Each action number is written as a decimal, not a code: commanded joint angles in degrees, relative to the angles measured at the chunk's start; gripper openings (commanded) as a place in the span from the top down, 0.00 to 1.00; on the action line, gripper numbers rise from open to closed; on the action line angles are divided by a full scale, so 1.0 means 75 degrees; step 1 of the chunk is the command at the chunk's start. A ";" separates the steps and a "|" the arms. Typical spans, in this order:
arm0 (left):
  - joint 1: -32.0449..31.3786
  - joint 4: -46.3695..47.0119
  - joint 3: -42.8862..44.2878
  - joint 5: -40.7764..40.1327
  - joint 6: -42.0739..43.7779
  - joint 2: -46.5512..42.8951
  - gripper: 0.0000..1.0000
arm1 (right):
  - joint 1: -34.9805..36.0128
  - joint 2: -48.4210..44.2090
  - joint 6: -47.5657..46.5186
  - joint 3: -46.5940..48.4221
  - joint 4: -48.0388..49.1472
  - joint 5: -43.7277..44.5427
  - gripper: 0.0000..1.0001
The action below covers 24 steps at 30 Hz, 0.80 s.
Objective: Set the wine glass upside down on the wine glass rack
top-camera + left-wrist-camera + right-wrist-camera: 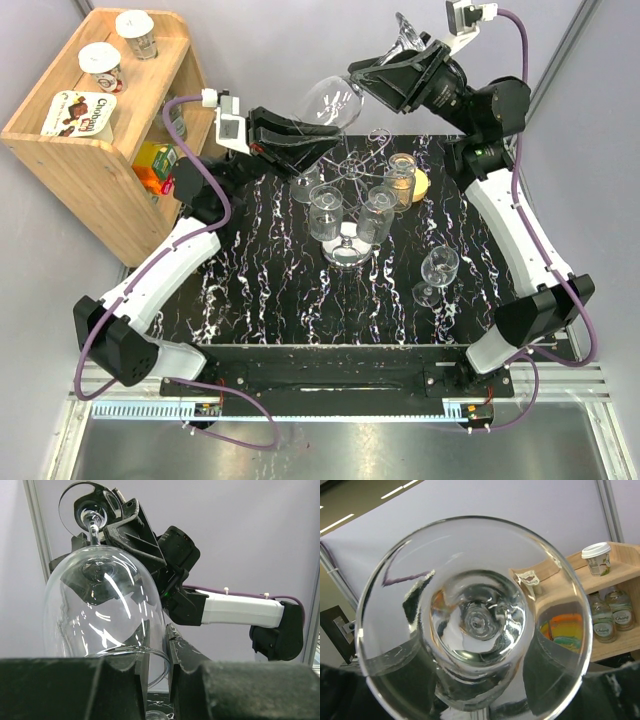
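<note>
while the right gripper (375,80) is open around the stem of the wine glass (330,100), tilted at upper centre of the top view, i can't tell if the left gripper (305,142) pinches its rim. i'd turn it foot-up, then slide the stem into a free arm of the wine glass rack (346,252) mid-frame.

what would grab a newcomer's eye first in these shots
A clear wine glass hangs tilted in mid-air over the far side of the black marbled table, its stem between the right gripper's open fingers and its bowl rim at the left gripper. Below it stands the chrome rack, hung with several glasses, and one more glass stands upright to the right.
</note>
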 commanded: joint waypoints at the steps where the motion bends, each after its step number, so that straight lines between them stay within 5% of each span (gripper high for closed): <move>1: -0.0610 -0.3079 -0.0097 0.1333 -0.0038 0.0916 0.81 | 0.0720 -0.0303 0.0046 -0.0071 0.0046 -0.1877 1.00; 3: -0.0621 -0.3243 -0.0144 0.1275 0.0067 0.0881 0.79 | 0.0673 -0.0350 0.0140 -0.0071 0.0104 -0.1866 1.00; 6: -0.0645 -0.3337 -0.0226 0.1111 0.0080 0.0845 0.96 | 0.0638 -0.0408 0.0444 -0.0164 0.0548 -0.1842 0.97; 8: -0.0668 -0.3361 -0.0261 0.1075 -0.0013 0.0857 1.00 | 0.0638 -0.0432 0.0469 -0.0177 0.0550 -0.1807 0.74; 11: -0.0715 -0.2778 -0.0413 0.1110 -0.0598 0.0915 1.00 | 0.0568 -0.0467 0.0375 -0.0118 0.0526 -0.1807 0.62; 16: -0.0750 0.0199 -0.1151 0.1286 -0.2578 0.1044 1.00 | 0.0158 -0.0479 0.1064 -0.0188 0.1577 -0.1725 0.60; 24: -0.0786 0.0495 -0.1176 0.1310 -0.2850 0.0986 1.00 | -0.0475 -0.0608 0.1687 0.0023 0.2271 -0.1538 0.53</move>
